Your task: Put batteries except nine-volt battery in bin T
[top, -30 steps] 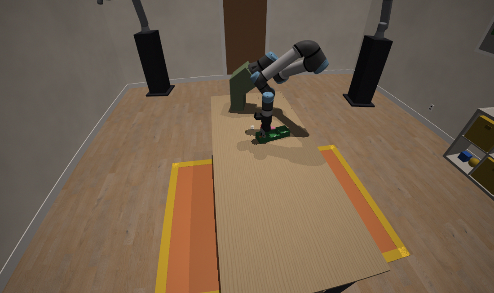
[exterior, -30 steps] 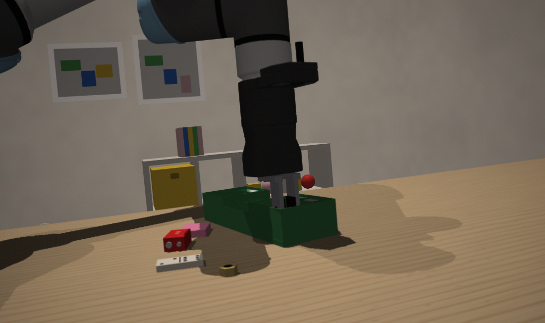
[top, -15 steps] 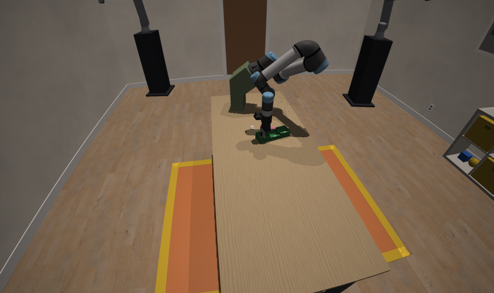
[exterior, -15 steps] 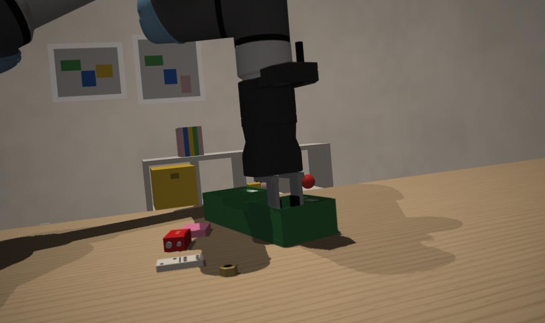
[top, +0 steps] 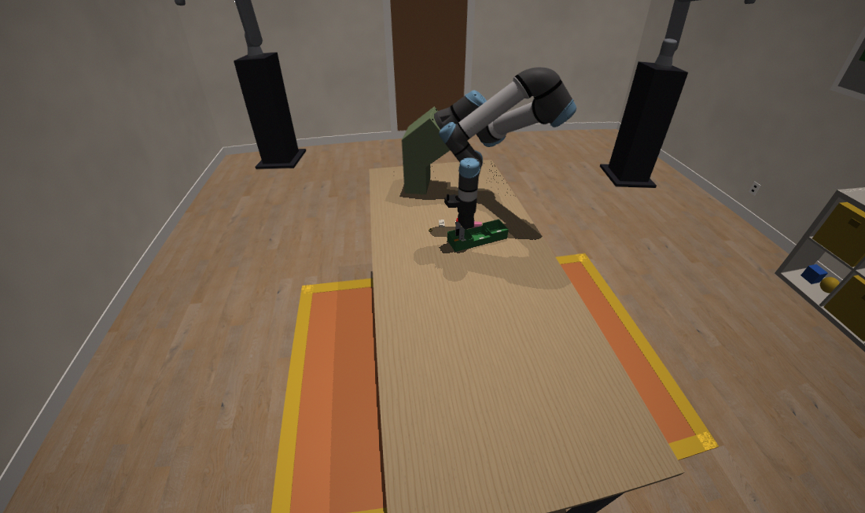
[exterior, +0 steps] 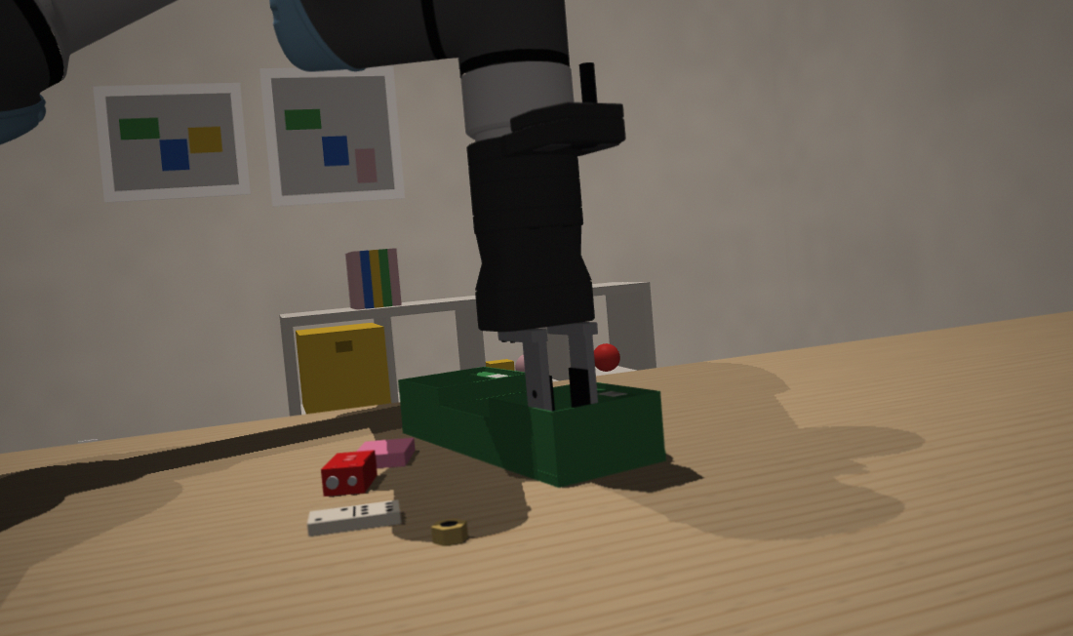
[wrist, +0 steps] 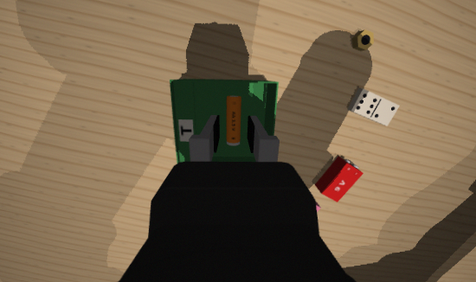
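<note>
A green bin marked T [wrist: 223,116] stands on the table; it also shows in the exterior view [exterior: 581,431] and the top view [top: 469,238]. An orange cylindrical battery [wrist: 234,119] lies on the bin's floor. My gripper [wrist: 233,126] is open, its fingers on either side of the battery with gaps, tips just inside the bin's rim [exterior: 561,388]. The red nine-volt battery [wrist: 338,179] lies on the table right of the bin, and shows in the exterior view [exterior: 347,472].
A second green bin [exterior: 458,404] adjoins the T bin. A white domino [wrist: 373,106], a brass nut [wrist: 363,40] and a pink block [exterior: 389,451] lie on the table beside the bins. A green mount [top: 419,152] stands at the table's far end.
</note>
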